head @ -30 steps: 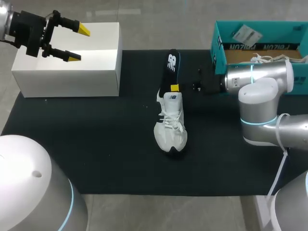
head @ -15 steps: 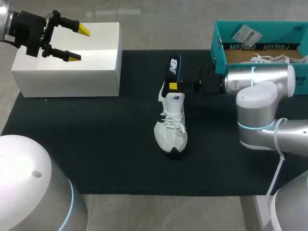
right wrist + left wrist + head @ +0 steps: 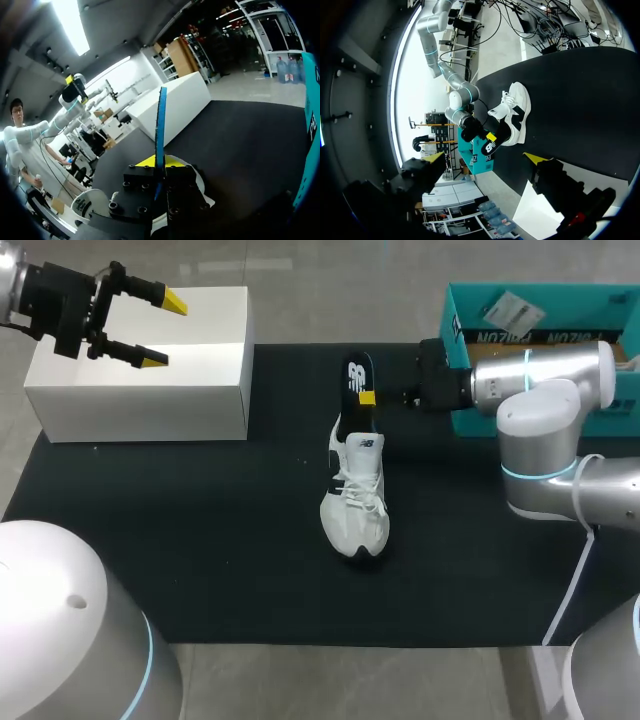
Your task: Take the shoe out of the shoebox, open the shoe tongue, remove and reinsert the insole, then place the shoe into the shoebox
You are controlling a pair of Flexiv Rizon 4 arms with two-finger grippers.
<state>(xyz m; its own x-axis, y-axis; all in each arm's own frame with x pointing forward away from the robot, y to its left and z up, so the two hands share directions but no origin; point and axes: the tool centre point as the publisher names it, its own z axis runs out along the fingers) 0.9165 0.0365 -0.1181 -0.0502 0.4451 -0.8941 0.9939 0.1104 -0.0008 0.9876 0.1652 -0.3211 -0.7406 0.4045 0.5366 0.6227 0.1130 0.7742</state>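
Note:
A white shoe lies on the black mat, toe toward me. A black insole sticks out of its heel opening toward the far side, its lower end still inside the shoe. My right gripper is shut on the insole about halfway along. In the right wrist view the insole stands edge-on between the fingers of the right gripper, with the shoe below. My left gripper hangs open and empty over the white box, far from the shoe.
The teal shoebox stands open at the back right, just behind my right arm, with a paper tag inside. The white box sits on the black mat's back left corner.
My right gripper has shifted from beside the shoe's heel to farther up the insole and toward the back of the table. The insole leans slightly differently. The left arm has not moved.

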